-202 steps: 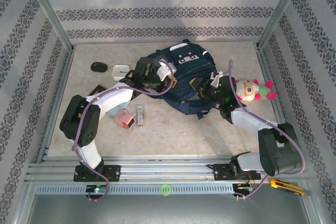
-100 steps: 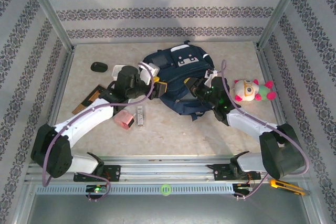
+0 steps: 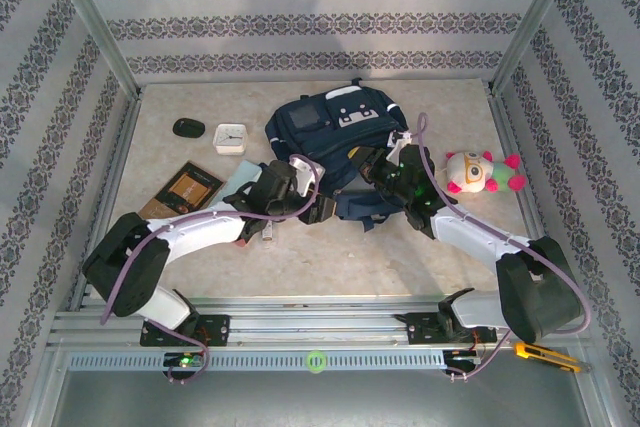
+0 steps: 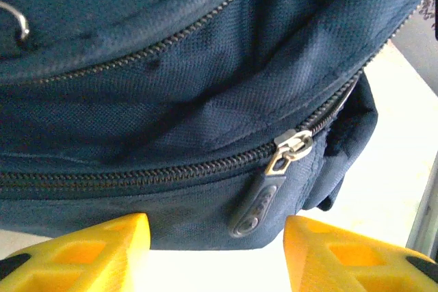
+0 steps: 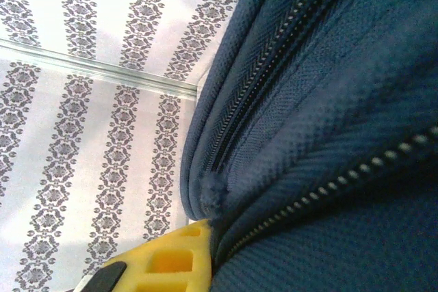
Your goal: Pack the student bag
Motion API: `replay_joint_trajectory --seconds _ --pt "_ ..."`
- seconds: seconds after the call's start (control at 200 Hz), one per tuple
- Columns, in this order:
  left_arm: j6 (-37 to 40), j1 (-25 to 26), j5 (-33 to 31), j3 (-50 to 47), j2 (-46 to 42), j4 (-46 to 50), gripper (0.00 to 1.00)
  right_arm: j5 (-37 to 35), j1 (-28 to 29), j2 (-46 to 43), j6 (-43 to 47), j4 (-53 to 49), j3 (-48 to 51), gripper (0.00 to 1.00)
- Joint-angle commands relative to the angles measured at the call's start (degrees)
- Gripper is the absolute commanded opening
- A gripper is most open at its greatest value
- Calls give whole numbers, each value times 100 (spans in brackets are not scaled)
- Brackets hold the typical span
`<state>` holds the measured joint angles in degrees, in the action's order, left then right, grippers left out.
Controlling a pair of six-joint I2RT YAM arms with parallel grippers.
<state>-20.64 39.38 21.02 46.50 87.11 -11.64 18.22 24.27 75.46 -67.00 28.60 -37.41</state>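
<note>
While right gripper (image 3: 362,161) pinches student bag (image 3: 335,135) edge, left gripper (image 4: 215,239) gapes wide before zip pull (image 4: 263,200)

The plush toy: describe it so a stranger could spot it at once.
Start at the student bag, the big navy backpack mid-table. The plush toy lies just to its right. It alone is soft and white with pink and green tufts.

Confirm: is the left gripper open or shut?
Open: left gripper fingers stand apart below the student bag, its zipper pull hanging between them, ungripped.
</note>
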Motion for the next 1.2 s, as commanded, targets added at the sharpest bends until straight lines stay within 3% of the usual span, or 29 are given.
replay_joint_trajectory --seconds 0.0,0.135,0.26,0.34,0.545,0.734,0.989,1.194 --pt "-298 138 216 10 64 -798 55 -25 83 -225 214 480 -310 0" --pt "-326 211 47 23 135 -900 47 25 91 -160 213 501 -337 0" --pt "-353 216 -171 116 142 -679 12 70 95 -141 210 522 -333 0" --pt "-388 212 -549 65 46 -433 0 68 93 -201 218 513 -303 0" --pt "-252 131 -1487 -5 -165 455 0 329 -69 -428 217 396 -320 0" --pt "72 -501 -1768 102 -15 964 0 1029 -303 -708 79 213 -470 0" --pt "878 -1754 -1739 1219 1167 1156 0 1384 -486 -1193 122 -359 -671 0" --pt "1168 -1956 -1710 2146 2031 1315 2 1304 -501 -1080 222 -329 -698 0"
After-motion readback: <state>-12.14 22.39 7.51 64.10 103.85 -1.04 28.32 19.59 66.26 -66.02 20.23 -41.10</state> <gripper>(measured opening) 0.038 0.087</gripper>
